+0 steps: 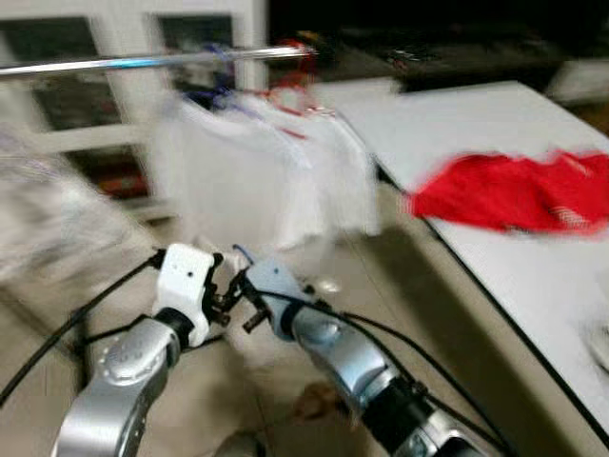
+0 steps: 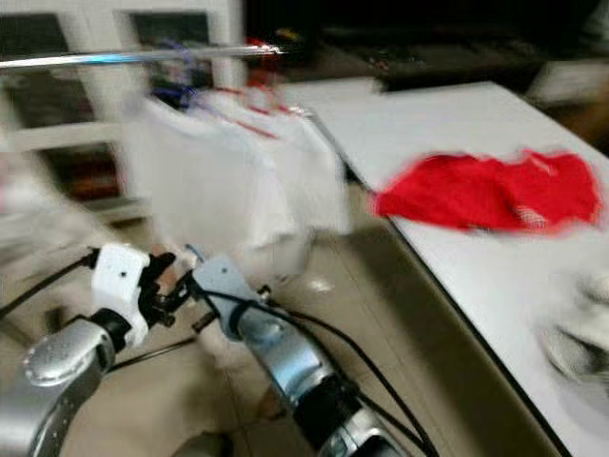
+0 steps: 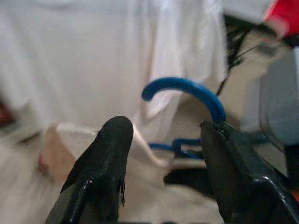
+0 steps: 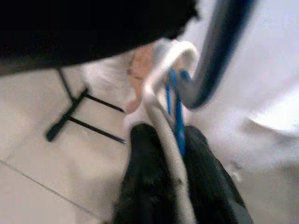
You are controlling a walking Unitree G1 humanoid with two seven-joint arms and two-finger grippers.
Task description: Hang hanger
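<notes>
The blue hanger (image 3: 187, 91) sits between the two grippers, low in front of the robot and well below the metal rail (image 1: 143, 63). Its curved hook rises just beyond the left gripper (image 3: 163, 140), whose two black fingers (image 3: 107, 158) stand apart with nothing pinched between them; the hook's stem runs down beside one of them. The right gripper (image 4: 166, 154) has its fingers closed on the hanger's neck, together with a fold of white cloth (image 4: 163, 93) draped over it. In the head views, which are blurred, the two grippers almost meet, the right one just beside the left.

Beyond the fingers, white garments (image 1: 257, 171) hang in a row from the rail, with a red hanger (image 1: 295, 86) among them near the rail's end. To the right of the right gripper and well apart from it, a white tabletop (image 1: 495, 143) carries a red garment (image 1: 519, 195) lying flat. Tiled floor (image 4: 42, 168) lies below the grippers.
</notes>
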